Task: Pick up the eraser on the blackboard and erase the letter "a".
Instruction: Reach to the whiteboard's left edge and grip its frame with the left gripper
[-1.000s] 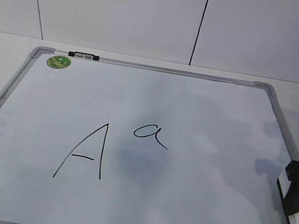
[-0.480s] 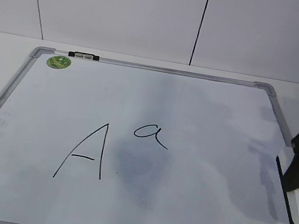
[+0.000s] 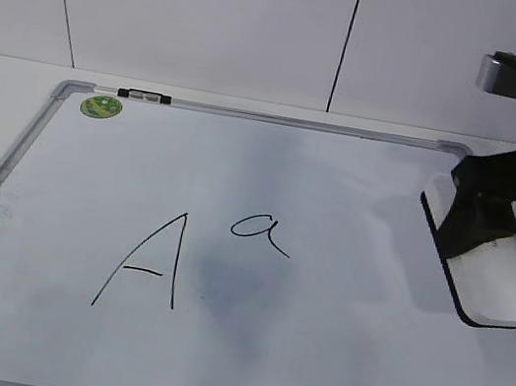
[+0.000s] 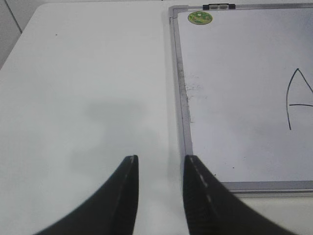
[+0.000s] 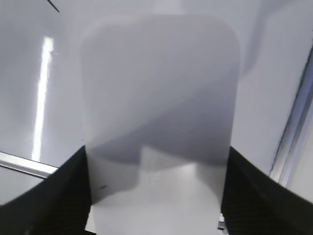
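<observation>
The right pincer pinches the white rounded plastic eraser with its thin black felt base, held above the grey-framed white dry-erase blackboard at the frame's right edge. The left pincer sits spread and empty over the white table. The small handwritten black "a" lies centre frame, just beside the large angular capital "A", so a wide sweep risks smudging that too.

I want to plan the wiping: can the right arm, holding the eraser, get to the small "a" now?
Probably yes: the right pincer holds the eraser above the blackboard, and nothing lies between it and the small "a".
</observation>
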You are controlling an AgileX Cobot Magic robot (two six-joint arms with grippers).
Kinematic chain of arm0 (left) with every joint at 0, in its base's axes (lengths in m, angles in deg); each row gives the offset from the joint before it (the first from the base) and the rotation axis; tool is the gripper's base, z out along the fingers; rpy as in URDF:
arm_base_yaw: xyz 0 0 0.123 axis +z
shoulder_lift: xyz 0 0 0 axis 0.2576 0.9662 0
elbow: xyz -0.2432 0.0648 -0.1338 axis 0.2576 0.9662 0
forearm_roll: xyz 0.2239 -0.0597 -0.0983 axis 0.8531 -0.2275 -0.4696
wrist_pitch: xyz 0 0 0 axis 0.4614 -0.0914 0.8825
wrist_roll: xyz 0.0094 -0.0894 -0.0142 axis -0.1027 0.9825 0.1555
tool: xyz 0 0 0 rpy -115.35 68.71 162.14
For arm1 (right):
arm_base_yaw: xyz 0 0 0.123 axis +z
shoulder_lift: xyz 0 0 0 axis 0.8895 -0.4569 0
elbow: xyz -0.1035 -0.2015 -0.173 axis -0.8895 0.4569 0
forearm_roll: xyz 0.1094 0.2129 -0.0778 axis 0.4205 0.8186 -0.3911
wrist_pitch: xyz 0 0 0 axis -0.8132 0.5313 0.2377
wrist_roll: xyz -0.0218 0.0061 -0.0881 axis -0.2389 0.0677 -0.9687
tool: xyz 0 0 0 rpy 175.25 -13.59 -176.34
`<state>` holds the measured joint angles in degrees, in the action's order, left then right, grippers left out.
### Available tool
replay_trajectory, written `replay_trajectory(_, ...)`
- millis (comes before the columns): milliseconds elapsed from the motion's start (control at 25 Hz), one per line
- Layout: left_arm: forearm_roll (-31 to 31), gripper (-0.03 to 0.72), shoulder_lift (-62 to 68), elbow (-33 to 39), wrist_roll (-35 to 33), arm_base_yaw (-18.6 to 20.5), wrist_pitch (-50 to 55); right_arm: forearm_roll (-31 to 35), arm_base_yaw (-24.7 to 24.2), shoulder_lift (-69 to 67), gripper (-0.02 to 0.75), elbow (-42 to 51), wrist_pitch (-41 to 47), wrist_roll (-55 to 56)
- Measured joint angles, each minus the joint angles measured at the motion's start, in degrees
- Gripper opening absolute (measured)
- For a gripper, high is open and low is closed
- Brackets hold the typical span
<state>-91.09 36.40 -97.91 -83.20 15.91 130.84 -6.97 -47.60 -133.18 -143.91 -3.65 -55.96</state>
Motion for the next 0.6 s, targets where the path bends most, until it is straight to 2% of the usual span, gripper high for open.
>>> replay_trajectory(600,-0.6,0.235,0.0,0.0,0.0,0.0,0.0,-4.4,9.8,-9.1,0.531,-2.7,2.3,0.3)
